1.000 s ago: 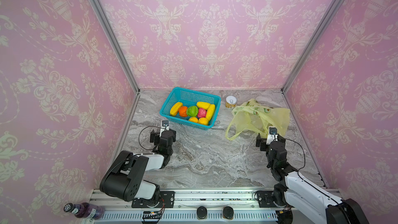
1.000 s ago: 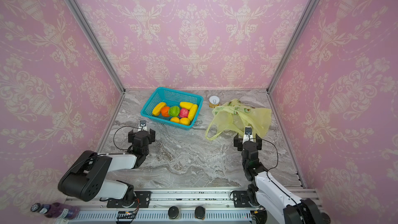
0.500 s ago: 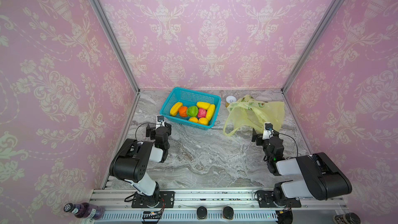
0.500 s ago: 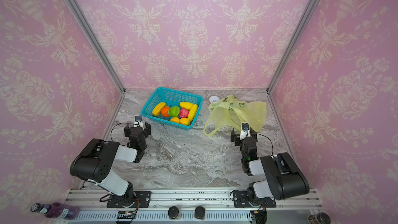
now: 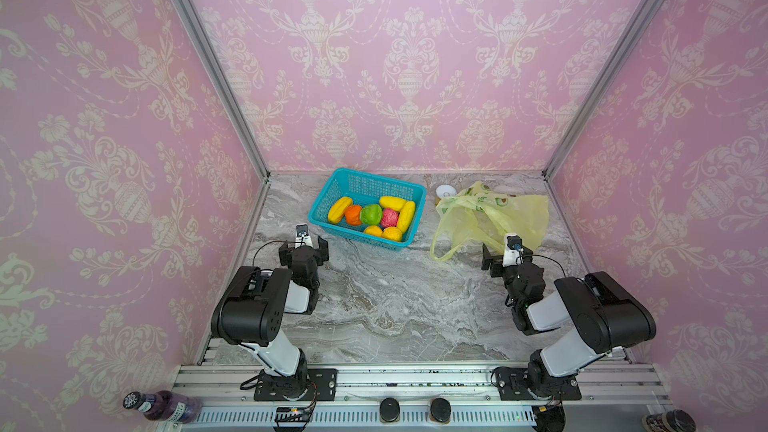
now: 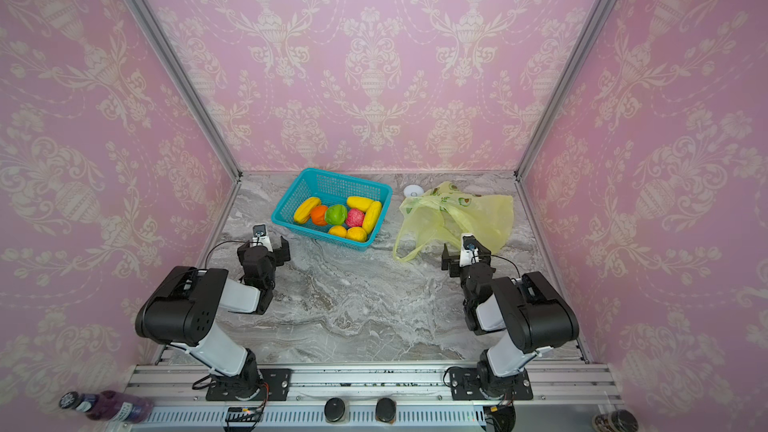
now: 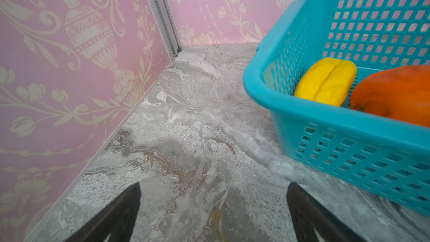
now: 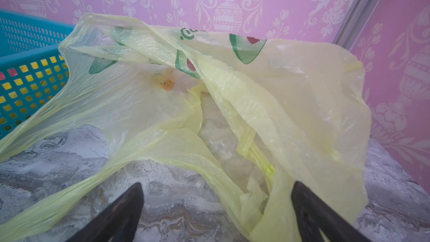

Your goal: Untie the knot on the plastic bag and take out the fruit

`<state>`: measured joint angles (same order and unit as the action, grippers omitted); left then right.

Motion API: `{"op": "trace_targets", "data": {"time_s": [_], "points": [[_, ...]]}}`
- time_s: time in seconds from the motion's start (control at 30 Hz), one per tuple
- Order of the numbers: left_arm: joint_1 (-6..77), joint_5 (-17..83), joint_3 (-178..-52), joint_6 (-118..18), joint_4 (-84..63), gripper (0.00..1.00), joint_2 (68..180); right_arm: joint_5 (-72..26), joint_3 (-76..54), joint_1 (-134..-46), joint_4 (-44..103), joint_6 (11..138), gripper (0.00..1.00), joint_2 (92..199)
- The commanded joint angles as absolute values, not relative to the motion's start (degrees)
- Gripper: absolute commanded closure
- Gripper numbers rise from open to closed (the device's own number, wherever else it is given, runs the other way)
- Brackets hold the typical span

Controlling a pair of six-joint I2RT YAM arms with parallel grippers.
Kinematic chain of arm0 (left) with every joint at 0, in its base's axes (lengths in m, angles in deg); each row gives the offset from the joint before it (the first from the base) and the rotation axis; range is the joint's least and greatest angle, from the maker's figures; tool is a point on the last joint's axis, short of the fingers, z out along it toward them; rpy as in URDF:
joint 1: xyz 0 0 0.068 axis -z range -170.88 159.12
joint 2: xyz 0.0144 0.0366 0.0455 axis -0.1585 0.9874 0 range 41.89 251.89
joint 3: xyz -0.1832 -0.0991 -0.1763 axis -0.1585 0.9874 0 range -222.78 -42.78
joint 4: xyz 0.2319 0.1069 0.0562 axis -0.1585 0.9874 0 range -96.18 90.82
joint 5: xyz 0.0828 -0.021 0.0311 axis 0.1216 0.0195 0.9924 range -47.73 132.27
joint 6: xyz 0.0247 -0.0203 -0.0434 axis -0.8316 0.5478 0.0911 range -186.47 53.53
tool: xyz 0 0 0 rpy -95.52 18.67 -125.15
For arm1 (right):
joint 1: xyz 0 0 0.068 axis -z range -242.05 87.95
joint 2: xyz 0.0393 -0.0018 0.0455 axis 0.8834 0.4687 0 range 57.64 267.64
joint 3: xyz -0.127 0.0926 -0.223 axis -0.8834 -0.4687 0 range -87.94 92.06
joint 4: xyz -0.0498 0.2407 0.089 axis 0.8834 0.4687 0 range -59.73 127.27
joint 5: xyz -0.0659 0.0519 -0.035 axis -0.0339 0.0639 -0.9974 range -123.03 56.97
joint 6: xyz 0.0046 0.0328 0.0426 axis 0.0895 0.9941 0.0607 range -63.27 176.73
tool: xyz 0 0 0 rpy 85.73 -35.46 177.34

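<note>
Right now we are looking at the plastic bag [image 5: 498,218], which is lying slumped and open on the marble tabletop [image 5: 395,297] toward the back right corner, showing in both top views [image 6: 465,218]. Its thin yellow-green film is sagging in folds, and in the right wrist view [image 8: 256,103] the green printed marks are showing across its upper side. One loop handle [image 5: 440,249] is trailing loose over the marble toward the front.

We are finding the fruit [image 5: 371,214] not in the bag but piled in the teal mesh basket [image 5: 374,186], which is sitting to the left of the bag, apart from it. Yellow oblong pieces, orange round ones, a green one and a pink-red one are crowding together there. A small white-topped can [image 5: 446,192] is standing between the basket and the bag, near the back wall.

We are holding our right gripper [image 5: 506,252] low, just in front of the bag, with its jaws spread wide and nothing between them; whether one finger is touching the film we cannot tell. Our left gripper [image 5: 303,245] is hovering just beside the basket's front left corner, jaws likewise wide apart and gripping nothing.
</note>
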<state>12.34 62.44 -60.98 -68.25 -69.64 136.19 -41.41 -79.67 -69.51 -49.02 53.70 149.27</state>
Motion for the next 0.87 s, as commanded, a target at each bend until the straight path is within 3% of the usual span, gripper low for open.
{"op": "trace_targets", "data": {"time_s": [0.0, 0.13, 0.57, 0.7, 0.83], "points": [[12.55, 61.09, -59.87, -67.70, -73.03, 0.01, 136.77, -42.64, -78.03, -69.26, -48.43, 53.75, 0.00, 148.82], [12.55, 61.08, -60.27, -67.86, -72.87, 0.01, 137.01, -42.81, -75.03, -69.21, -40.69, 54.14, 0.00, 147.35], [12.55, 61.02, -60.24, -67.88, -72.68, 0.01, 136.95, -42.69, -74.06, -68.82, -38.66, 54.52, 0.00, 147.16], [12.55, 60.99, -60.21, -67.88, -72.71, 0.01, 136.97, -38.31, -68.77, -65.96, -26.79, 56.82, 0.00, 146.18], [12.55, 61.03, -60.27, -67.88, -72.71, 0.01, 136.99, -38.33, -69.28, -65.79, -28.09, 56.97, 0.00, 146.25]]}}
